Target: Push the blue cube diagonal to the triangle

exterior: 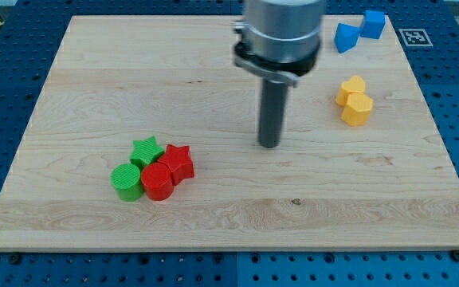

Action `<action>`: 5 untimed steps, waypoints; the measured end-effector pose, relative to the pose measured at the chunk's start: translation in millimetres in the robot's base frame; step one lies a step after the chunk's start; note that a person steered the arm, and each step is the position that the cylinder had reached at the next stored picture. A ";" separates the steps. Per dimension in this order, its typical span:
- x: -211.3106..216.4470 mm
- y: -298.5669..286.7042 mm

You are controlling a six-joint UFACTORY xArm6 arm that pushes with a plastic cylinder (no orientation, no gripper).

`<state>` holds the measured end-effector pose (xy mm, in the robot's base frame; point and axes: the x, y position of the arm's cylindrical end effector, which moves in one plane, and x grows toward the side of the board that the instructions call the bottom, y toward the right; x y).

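The blue cube (374, 24) sits at the view's top right, near the board's top edge. The blue triangle (345, 37) lies just to its lower left, touching or almost touching it. My tip (269, 144) rests on the board near the middle, well to the left of and below both blue blocks, touching no block.
Two yellow blocks (354, 100) sit together at the right, below the blue pair. At the lower left is a cluster: a green star (146, 151), a green cylinder (126, 181), a red star (178, 163) and a red cylinder (157, 181). The wooden board (229, 231) lies on a blue pegboard.
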<state>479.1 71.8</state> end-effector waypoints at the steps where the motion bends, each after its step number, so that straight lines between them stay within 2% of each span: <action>1: -3.0 66.5; 3: -20.4 134.7; 5: -49.6 164.5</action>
<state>429.5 236.3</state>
